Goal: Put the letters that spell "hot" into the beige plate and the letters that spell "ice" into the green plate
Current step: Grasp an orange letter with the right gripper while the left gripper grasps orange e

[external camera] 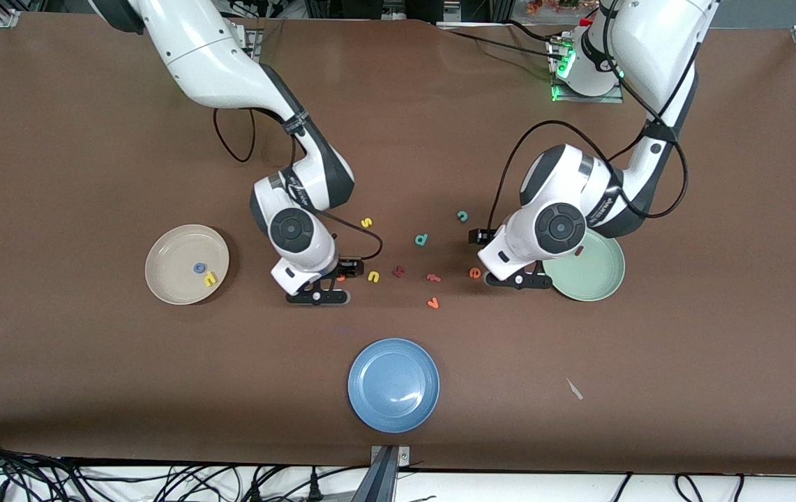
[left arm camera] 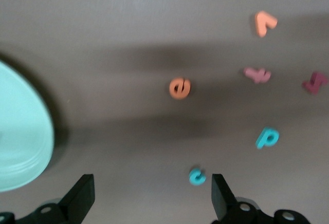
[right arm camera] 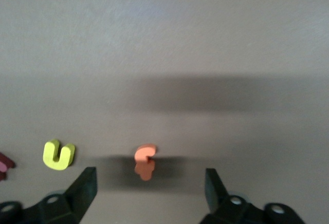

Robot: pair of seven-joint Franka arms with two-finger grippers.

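Orange "t" (right arm camera: pixel 145 161) lies flat on the brown table (external camera: pixel 91 139), directly between my right gripper's (right arm camera: pixel 146 193) two fingers and slightly ahead of the tips. In the right wrist view its long axis runs along my line of sight, across the line joining the fingers, so the pads would close on its narrow flanks. Right fingers (right arm camera: pixel 85 185) stand wide, well clear of the letter on both sides, nothing held. In the front view this gripper sits low over the table just beside the yellow "u" (external camera: pixel 373 277), which lies toward the left arm's end from the "t" and outside the finger gap.

Judgement: this is the last letter for "hot". The blue "o" (external camera: pixel 199 267) and yellow "h" (external camera: pixel 210 279) already lie in the beige plate (external camera: pixel 167 247), toward the right arm's end of the table. Next move needs a short drop and a squeeze; the "u" is near enough to get nudged.

My left gripper (left arm camera: pixel 153 196) hangs over the table beside the green plate (external camera: pixel 607 279), fingers (left arm camera: pixel 82 196) spread wide and empty. The teal "c" (left arm camera: pixel 197 176) lies nearest its gap, off toward one finger; the orange "e" (left arm camera: pixel 180 88) is farther ahead, roughly centred. The left arm is nearer both. A dark red bar, probably the "i" (external camera: pixel 578 251), seems to rest in the green plate.
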